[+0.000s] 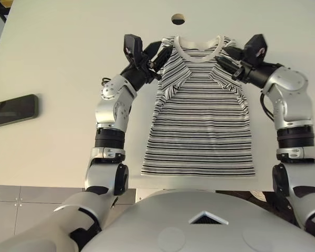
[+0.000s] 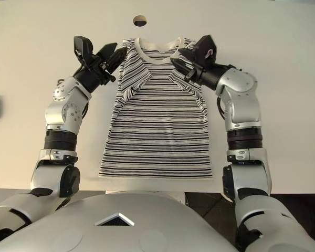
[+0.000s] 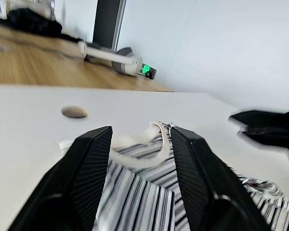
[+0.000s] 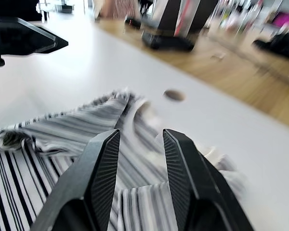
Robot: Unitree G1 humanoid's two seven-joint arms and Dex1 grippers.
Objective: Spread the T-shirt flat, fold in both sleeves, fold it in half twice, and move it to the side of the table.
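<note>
1. The T-shirt (image 1: 202, 121) lies flat on its back on the white table (image 1: 58, 63). Its collar points to the far edge and its hem lies along the near edge, so its long axis runs near to far.
2. Both sleeves are turned in over the chest and end in separate creased points below the collar.
3. The left gripper (image 1: 158, 56) is at the shirt's left shoulder with its fingers apart, and striped cloth shows in the gap between them.
4. The right gripper (image 1: 226, 56) is at the right shoulder, fingers likewise apart over the bunched fabric. Whether either one touches the cloth is hard to tell.
5. A round hole (image 1: 178, 19) in the tabletop sits just beyond the collar, towards the far edge.
6. A dark flat slab (image 1: 13, 110) lies by the left edge, well apart from the shirt.
7. Beyond the table are a wooden tabletop (image 3: 33, 67) and a pale wall (image 3: 207, 43).
</note>
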